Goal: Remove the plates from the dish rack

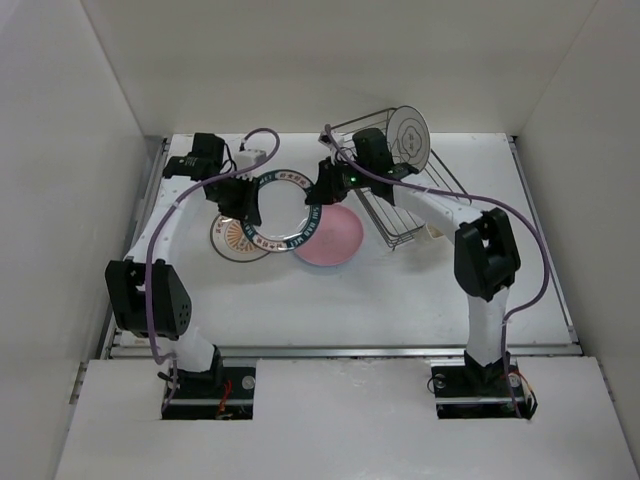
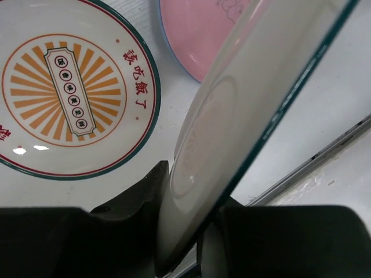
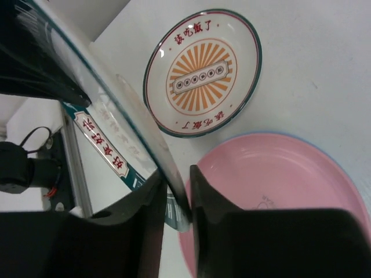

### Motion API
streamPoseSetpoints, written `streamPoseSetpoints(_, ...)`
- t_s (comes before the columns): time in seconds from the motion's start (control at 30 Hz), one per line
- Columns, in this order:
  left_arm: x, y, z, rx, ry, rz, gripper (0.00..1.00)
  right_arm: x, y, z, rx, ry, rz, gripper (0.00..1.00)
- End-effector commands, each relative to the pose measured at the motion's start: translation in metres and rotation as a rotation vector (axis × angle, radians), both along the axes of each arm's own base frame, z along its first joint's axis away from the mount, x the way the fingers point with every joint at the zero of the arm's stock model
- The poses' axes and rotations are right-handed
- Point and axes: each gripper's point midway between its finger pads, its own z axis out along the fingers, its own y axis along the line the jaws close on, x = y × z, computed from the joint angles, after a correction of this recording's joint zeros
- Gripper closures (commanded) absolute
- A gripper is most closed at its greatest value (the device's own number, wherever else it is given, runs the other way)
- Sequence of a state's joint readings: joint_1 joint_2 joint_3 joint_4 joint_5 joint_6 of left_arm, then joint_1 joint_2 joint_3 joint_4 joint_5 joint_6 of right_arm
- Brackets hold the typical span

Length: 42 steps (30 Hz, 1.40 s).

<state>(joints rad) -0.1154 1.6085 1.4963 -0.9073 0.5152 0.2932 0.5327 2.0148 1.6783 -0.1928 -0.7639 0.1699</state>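
A white plate with a dark ring (image 1: 283,208) hangs tilted above the table, held between both grippers. My left gripper (image 1: 240,198) is shut on its left rim; in the left wrist view the plate (image 2: 249,98) runs between the jaws of that gripper (image 2: 191,223). My right gripper (image 1: 325,190) is shut on its right rim, as the right wrist view shows for the gripper (image 3: 177,194) and the plate (image 3: 116,127). An orange-centred plate (image 1: 233,241) and a pink plate (image 1: 332,237) lie flat on the table. The dish rack (image 1: 425,190) stands at the back right with one white patterned plate (image 1: 408,133) upright in it.
The orange-centred plate (image 3: 200,72) and the pink plate (image 3: 272,185) lie directly below the held plate. They also show in the left wrist view as the orange-centred plate (image 2: 69,87) and the pink plate (image 2: 203,35). White walls enclose the table on three sides.
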Motion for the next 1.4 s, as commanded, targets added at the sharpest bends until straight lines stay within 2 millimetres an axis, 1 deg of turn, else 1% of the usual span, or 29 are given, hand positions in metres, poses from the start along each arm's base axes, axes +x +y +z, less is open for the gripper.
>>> streamPoseSetpoints(0.0,0.012,0.029,-0.006,0.114,-0.011,0.152,1.0,-0.005,0.027,0.069,0.107,-0.118,0.019,0.7)
streamPoseSetpoints(0.03,0.013,0.034,-0.006,0.114,-0.01,0.166,1.0,-0.003,0.026,0.073,0.1,-0.121,0.004,0.58)
streamPoseSetpoints(0.07,0.014,0.038,-0.006,0.108,-0.001,0.197,1.0,0.008,0.021,0.078,0.092,-0.138,-0.04,0.31)
streamPoseSetpoints(0.13,0.023,0.055,-0.004,0.102,-0.016,0.273,1.0,0.012,0.016,0.084,0.066,-0.137,-0.088,0.04)
streamPoseSetpoints(0.17,0.024,0.061,-0.004,0.102,-0.015,0.292,1.0,0.024,0.009,0.089,0.052,-0.155,-0.145,0.0)
streamPoseSetpoints(0.2,0.029,0.077,-0.007,0.096,-0.006,0.35,1.0,0.028,0.0,0.097,0.051,-0.168,-0.175,0.0)
streamPoseSetpoints(0.27,0.036,0.095,-0.015,0.028,0.05,0.427,1.0,0.033,-0.012,0.111,0.053,-0.197,-0.221,0.0)
streamPoseSetpoints(0.3,0.04,0.089,-0.017,-0.007,0.066,0.419,1.0,0.036,-0.019,0.117,0.054,-0.217,-0.238,0.0)
streamPoseSetpoints(0.33,0.038,0.102,-0.023,-0.042,0.106,0.456,1.0,0.033,-0.021,0.116,0.051,-0.214,-0.238,0.0)
streamPoseSetpoints(0.4,0.038,0.101,-0.028,-0.11,0.167,0.458,1.0,0.035,-0.03,0.111,0.025,-0.214,-0.267,0.0)
streamPoseSetpoints(0.43,0.036,0.105,-0.045,-0.104,0.22,0.454,1.0,0.036,-0.036,0.113,0.022,-0.226,-0.272,0.0)
streamPoseSetpoints(0.57,0.025,0.105,-0.075,-0.086,0.34,0.404,1.0,0.038,-0.045,0.104,-0.008,-0.214,-0.295,0.0)
streamPoseSetpoints(0.63,0.022,0.105,-0.086,-0.082,0.384,0.386,0.89,0.045,-0.056,0.096,-0.05,-0.208,-0.344,0.0)
streamPoseSetpoints(0.67,0.018,0.104,-0.089,-0.08,0.403,0.378,0.81,0.045,-0.059,0.102,-0.049,-0.22,-0.361,0.0)
streamPoseSetpoints(0.7,0.018,0.105,-0.089,-0.078,0.399,0.37,0.7,0.048,-0.065,0.105,-0.055,-0.223,-0.382,0.0)
streamPoseSetpoints(0.73,0.015,0.107,-0.093,-0.058,0.418,0.375,0.47,0.05,-0.067,0.104,-0.061,-0.226,-0.396,0.0)
streamPoseSetpoints(0.8,0.016,0.114,-0.096,0.008,0.411,0.379,0.35,0.061,-0.088,0.118,-0.077,-0.259,-0.488,0.0)
streamPoseSetpoints(0.83,0.016,0.124,-0.099,0.101,0.399,0.386,0.32,0.063,-0.095,0.115,-0.106,-0.251,-0.523,0.0)
streamPoseSetpoints(0.87,0.018,0.13,-0.099,0.155,0.386,0.39,0.26,0.078,-0.115,0.123,-0.141,-0.279,-0.633,0.0)
streamPoseSetpoints(0.9,0.018,0.131,-0.097,0.21,0.372,0.38,0.23,0.085,-0.132,0.132,-0.156,-0.297,-0.702,0.0)
streamPoseSetpoints(0.97,0.019,0.144,-0.094,0.326,0.343,0.38,0.16,0.097,-0.159,0.139,-0.193,-0.323,-0.821,0.0)
streamPoseSetpoints(1.0,0.022,0.147,-0.088,0.361,0.316,0.384,0.12,0.108,-0.185,0.146,-0.223,-0.347,-0.934,0.0)
streamPoseSetpoints(1.07,0.028,0.152,-0.079,0.453,0.273,0.382,0.09,0.117,-0.214,0.158,-0.234,-0.363,-1.04,0.0)
streamPoseSetpoints(1.1,0.032,0.157,-0.074,0.474,0.252,0.384,0.09,0.125,-0.243,0.172,-0.243,-0.388,-1.141,0.0)
streamPoseSetpoints(1.2,0.036,0.156,-0.061,0.491,0.219,0.406,0.09,0.147,-0.283,0.162,-0.298,-0.368,-1.263,0.0)
streamPoseSetpoints(1.23,0.037,0.159,-0.055,0.501,0.2,0.427,0.09,0.16,-0.3,0.159,-0.314,-0.363,-1.305,0.0)
streamPoseSetpoints(1.3,0.037,0.16,-0.05,0.502,0.194,0.466,0.09,0.172,-0.313,0.15,-0.344,-0.348,-1.338,0.0)
streamPoseSetpoints(1.33,0.039,0.159,-0.048,0.498,0.187,0.477,0.09,0.179,-0.32,0.155,-0.333,-0.358,-1.355,0.0)
streamPoseSetpoints(1.37,0.039,0.159,-0.045,0.496,0.178,0.479,0.09,0.19,-0.32,0.137,-0.373,-0.347,-1.35,0.04)
